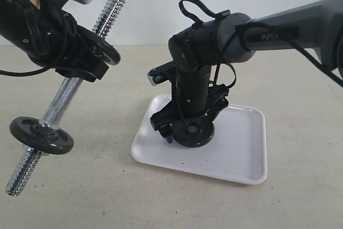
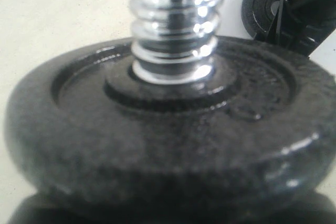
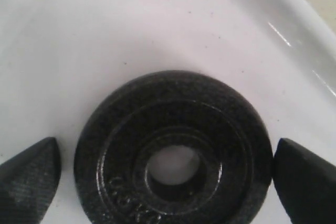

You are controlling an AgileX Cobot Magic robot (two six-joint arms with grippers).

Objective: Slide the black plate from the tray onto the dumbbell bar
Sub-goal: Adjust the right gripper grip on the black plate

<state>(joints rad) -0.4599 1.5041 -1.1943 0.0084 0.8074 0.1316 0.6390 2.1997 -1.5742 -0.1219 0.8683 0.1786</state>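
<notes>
A black plate (image 1: pixel 196 134) (image 3: pixel 210 103) lies flat in the white tray (image 1: pixel 241 154) (image 3: pixel 105 24). My right gripper (image 1: pixel 188 128) (image 3: pixel 168 169) points down over it, open, one fingertip on each side of the disc's rim. The chrome dumbbell bar (image 1: pixel 64 97) (image 2: pixel 173 24) hangs tilted in the air at the left, with my left gripper (image 1: pixel 80 72) shut on its middle. One black disc (image 1: pixel 42 135) sits on the bar's lower threaded end. Another disc (image 1: pixel 105 51) (image 2: pixel 157 145) sits just above the left gripper and hides that gripper's fingers in the left wrist view.
The tray rests on a beige tabletop (image 1: pixel 300 105) in front of a white wall. The bar's lower tip (image 1: pixel 15 186) hangs close to the table at the near left. The right arm (image 1: pixel 289 25) stretches in from the right edge.
</notes>
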